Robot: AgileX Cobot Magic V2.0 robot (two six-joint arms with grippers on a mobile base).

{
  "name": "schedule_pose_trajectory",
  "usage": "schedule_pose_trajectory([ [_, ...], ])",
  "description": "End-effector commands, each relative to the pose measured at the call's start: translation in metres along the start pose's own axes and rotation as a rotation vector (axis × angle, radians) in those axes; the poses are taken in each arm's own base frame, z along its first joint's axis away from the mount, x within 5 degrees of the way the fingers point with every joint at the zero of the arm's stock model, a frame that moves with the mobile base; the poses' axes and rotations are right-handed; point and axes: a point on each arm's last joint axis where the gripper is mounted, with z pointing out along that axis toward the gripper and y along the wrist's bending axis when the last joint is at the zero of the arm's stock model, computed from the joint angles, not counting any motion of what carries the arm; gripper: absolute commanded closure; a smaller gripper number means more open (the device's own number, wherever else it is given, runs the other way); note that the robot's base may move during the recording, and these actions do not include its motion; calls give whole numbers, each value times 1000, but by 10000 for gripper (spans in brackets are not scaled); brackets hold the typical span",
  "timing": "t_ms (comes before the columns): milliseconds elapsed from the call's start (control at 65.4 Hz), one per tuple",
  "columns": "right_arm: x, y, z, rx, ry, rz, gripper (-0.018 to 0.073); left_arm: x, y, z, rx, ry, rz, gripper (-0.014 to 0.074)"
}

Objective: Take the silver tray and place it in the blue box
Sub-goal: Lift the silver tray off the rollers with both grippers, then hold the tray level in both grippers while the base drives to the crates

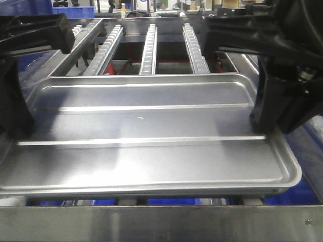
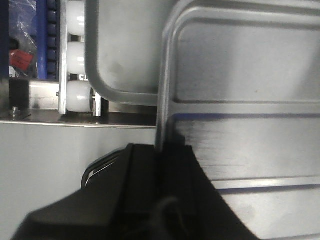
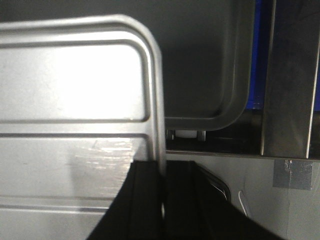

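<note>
The silver tray (image 1: pixel 151 126) fills the middle of the front view, level, with its two long ribs running left to right. My left gripper (image 1: pixel 20 128) is shut on the tray's left rim and my right gripper (image 1: pixel 262 123) is shut on its right rim. In the left wrist view the black jaws of the left gripper (image 2: pixel 161 147) pinch the silver tray's (image 2: pixel 240 75) raised edge. The right gripper (image 3: pixel 164 165) pinches the silver tray's (image 3: pixel 70 85) edge the same way. Blue plastic of the blue box (image 1: pixel 307 187) shows under the tray's front and right side, mostly hidden.
A second metal tray (image 2: pixel 115 50) lies lower down, beyond the held one, and its corner (image 3: pixel 210 60) shows in both wrist views. Roller conveyor rails (image 1: pixel 151 48) run away behind. A steel frame bar (image 1: pixel 151 222) crosses the front. White rollers (image 2: pixel 77 55) stand at the left.
</note>
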Motion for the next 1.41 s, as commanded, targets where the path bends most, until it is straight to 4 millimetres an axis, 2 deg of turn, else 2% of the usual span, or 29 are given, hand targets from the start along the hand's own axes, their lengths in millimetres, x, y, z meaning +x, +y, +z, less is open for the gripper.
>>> schedule_pose_trajectory([
  [0,-8,-5,-12,15,-69,-24,510,-5,2,-9,-18,-42,16,701],
  [1392,-8,-5,-12,17,-68,-24,510,-4,2,-9,-17,-40,15,700],
])
